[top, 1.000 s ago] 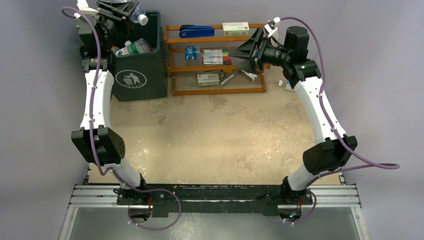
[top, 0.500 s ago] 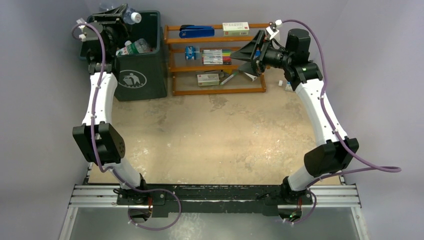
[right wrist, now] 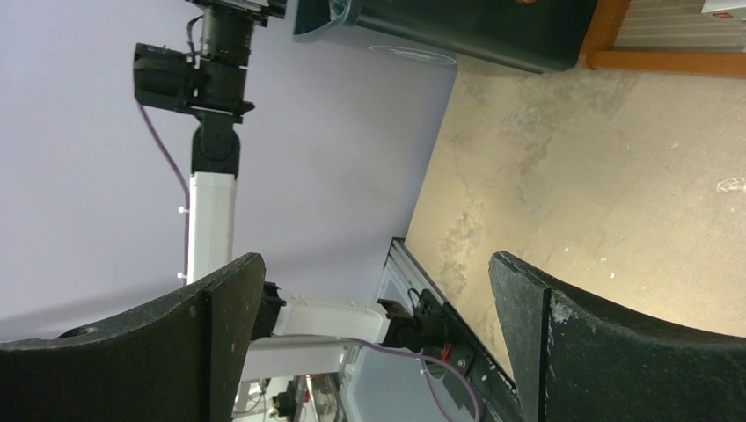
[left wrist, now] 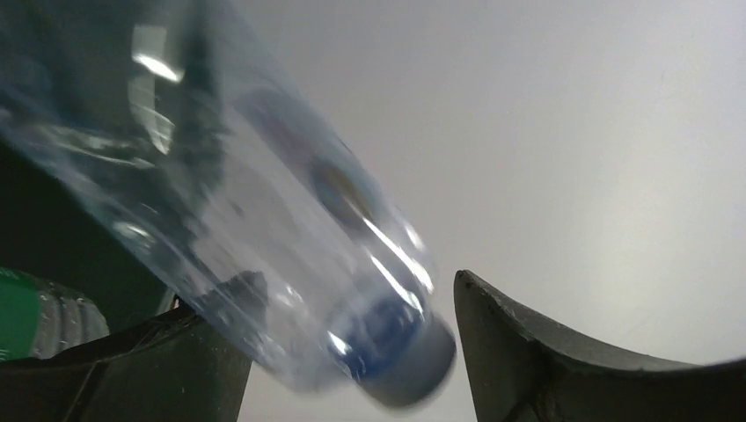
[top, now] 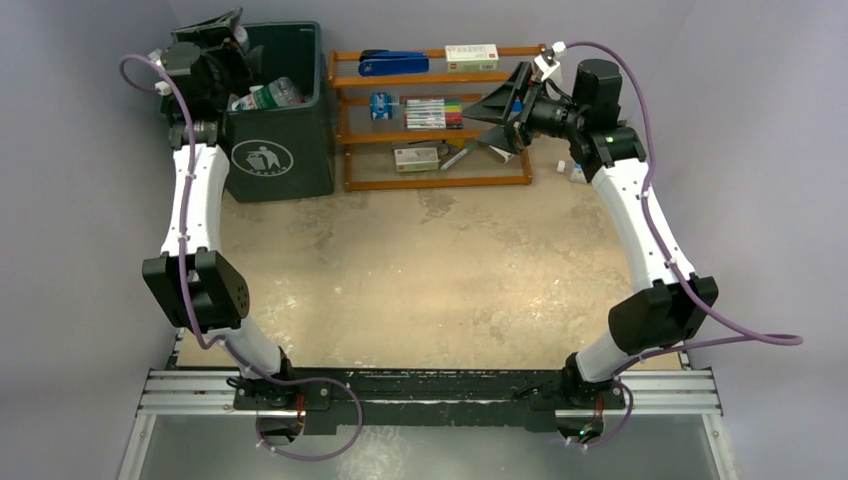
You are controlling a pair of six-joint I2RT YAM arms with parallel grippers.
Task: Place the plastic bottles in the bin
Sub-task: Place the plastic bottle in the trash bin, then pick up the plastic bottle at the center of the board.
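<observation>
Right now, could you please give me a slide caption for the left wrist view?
Blurred clear bottle, blue cap down, between the left gripper's parted fingers.

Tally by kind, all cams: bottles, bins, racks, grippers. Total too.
Bottles: 2 told apart, a clear bottle between the open fingers of the left gripper and a green-labelled bottle in the bin; others may be hidden.
Bins: 1
Racks: 1, the wooden rack
Grippers: 2, counting the right gripper
Total: 6
</observation>
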